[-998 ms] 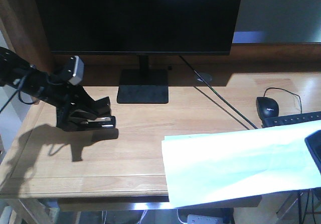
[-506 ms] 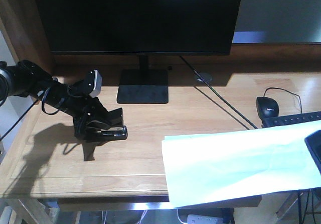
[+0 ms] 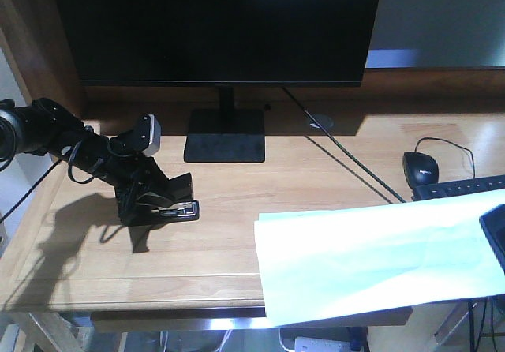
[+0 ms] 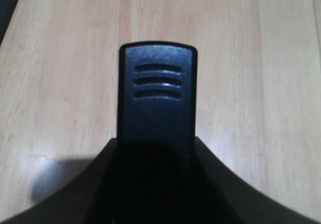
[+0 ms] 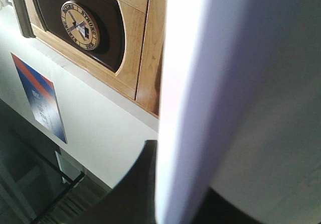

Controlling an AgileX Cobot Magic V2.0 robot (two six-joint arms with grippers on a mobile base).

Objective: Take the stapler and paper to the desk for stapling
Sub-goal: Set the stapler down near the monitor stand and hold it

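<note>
- The paper (image 3: 371, 257) lies nearest, on the right of the desk (image 3: 213, 249), with its front edge hanging over the desk's edge.
- The right gripper (image 3: 495, 237) sits at the sheet's right end. The wrist view shows the sheet running between its dark fingers (image 5: 143, 184), which are clamped on it.
- The left gripper (image 3: 158, 202) is low over the left part of the desk, its fingers closed on the stapler (image 3: 177, 207). The stapler's tip is at or just above the wood.
- The stapler's black top carries three moulded ridges.
- Mid-desk on the right are the mouse (image 3: 420, 165) and the keyboard (image 3: 458, 186).
- Farthest back are the monitor stand (image 3: 225, 135) and the dark monitor (image 3: 221, 24).
- Behind the sheet in the right wrist view, a round emblem (image 5: 80, 25) bears ring lettering that is too small to read. The print on the blue-and-red poster (image 5: 40, 98) is illegible too.
</note>
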